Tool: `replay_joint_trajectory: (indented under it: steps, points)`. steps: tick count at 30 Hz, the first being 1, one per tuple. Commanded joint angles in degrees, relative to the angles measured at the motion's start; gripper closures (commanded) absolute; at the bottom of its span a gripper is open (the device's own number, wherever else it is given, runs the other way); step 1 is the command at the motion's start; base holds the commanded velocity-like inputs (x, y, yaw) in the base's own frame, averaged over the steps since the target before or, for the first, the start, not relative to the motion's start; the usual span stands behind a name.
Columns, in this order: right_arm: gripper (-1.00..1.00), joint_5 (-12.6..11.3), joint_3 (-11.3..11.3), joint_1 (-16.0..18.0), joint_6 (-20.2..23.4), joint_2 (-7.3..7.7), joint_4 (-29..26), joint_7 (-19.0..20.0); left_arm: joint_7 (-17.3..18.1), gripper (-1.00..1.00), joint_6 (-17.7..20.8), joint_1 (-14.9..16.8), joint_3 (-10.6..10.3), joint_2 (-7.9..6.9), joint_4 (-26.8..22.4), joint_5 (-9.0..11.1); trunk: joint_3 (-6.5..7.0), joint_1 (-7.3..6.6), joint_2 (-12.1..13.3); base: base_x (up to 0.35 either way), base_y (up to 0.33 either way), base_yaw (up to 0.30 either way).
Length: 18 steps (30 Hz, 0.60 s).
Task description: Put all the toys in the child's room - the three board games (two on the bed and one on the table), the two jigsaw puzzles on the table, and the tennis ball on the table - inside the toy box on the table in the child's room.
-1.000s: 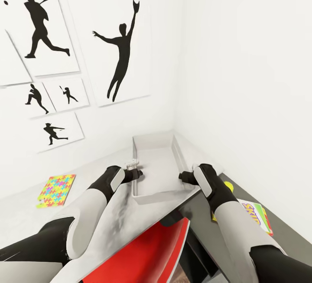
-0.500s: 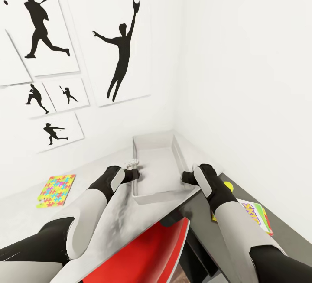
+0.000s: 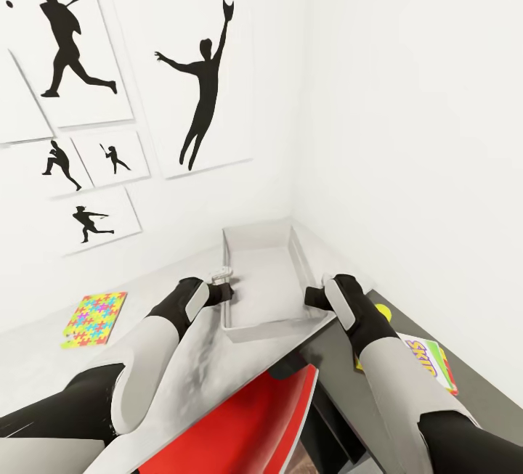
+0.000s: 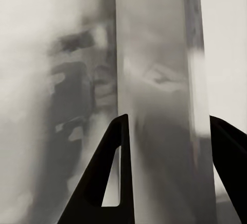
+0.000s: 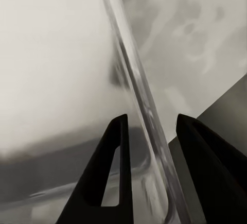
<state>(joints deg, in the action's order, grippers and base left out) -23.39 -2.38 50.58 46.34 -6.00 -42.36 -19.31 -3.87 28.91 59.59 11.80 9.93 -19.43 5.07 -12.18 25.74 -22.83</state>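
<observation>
Head view: toy box (image 3: 265, 282) sitting at the far right corner of the table (image 3: 51, 358), long axis running near to far, empty inside as far as can be seen. Left pincer (image 3: 225, 287) set on the left wall near the near corner; right pincer (image 3: 314, 295) set at the right wall near its near end. One on each long side, so the box lies squarely between them, neither arm nearer. One jigsaw puzzle (image 3: 94, 319) flat on the table well off to the left. On the dark grey tabletop, right of the box: a board game (image 3: 430, 361) with purple lettering and the tennis ball (image 3: 382, 310) just beyond it, both partly behind the right arm. Red chair (image 3: 250, 423) tucked under the near edge.

Left wrist view: fingers (image 4: 110, 175) straddling the grey wall (image 4: 159, 95), one each side, gap showing beside the wall. Spread, not pinched.

Right wrist view: fingers (image 5: 113, 167) either side of the thin rim (image 5: 136, 105). Likewise spread, with daylight between pad and rim.

Against the earlier pictures: box, puzzle and right-hand items unmoved; right pincer crept slightly nearer the box wall; left arm as it was.
</observation>
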Motion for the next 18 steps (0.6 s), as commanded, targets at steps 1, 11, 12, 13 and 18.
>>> replay_joint_trajectory:
  steps: [1,11,12,13,18]
  points:
    - [1.0,-0.4,-0.1,0.0,0.2,0.02,-0.1,-0.6,-0.2,1.0,0.2,0.0,0.2,0.07,3.3,1.7,-0.13,0.05,-0.1,0.0,0.0,0.0]
    - [1.0,-0.4,-0.1,0.0,0.2,0.09,-0.1,-0.6,-0.3,1.0,0.2,0.0,0.2,0.07,3.3,1.7,-0.13,0.05,-0.1,0.0,0.0,0.0]
    - [1.0,-0.4,-0.2,0.0,0.2,0.09,-0.3,-0.6,-0.2,1.0,0.3,0.0,0.2,0.07,3.3,1.7,-0.12,0.05,-0.1,0.0,0.0,0.0]
    - [1.0,-0.4,-0.2,0.0,0.2,0.05,-0.3,-0.6,-0.2,1.0,0.4,0.0,0.2,0.07,3.3,1.7,-0.12,0.05,-0.1,0.0,0.0,0.0]
    - [1.0,-0.5,-0.2,0.0,0.2,0.03,-0.4,-0.6,-0.2,1.0,1.2,0.0,0.2,0.07,3.3,1.7,-0.12,0.05,-0.1,0.0,0.0,0.0]
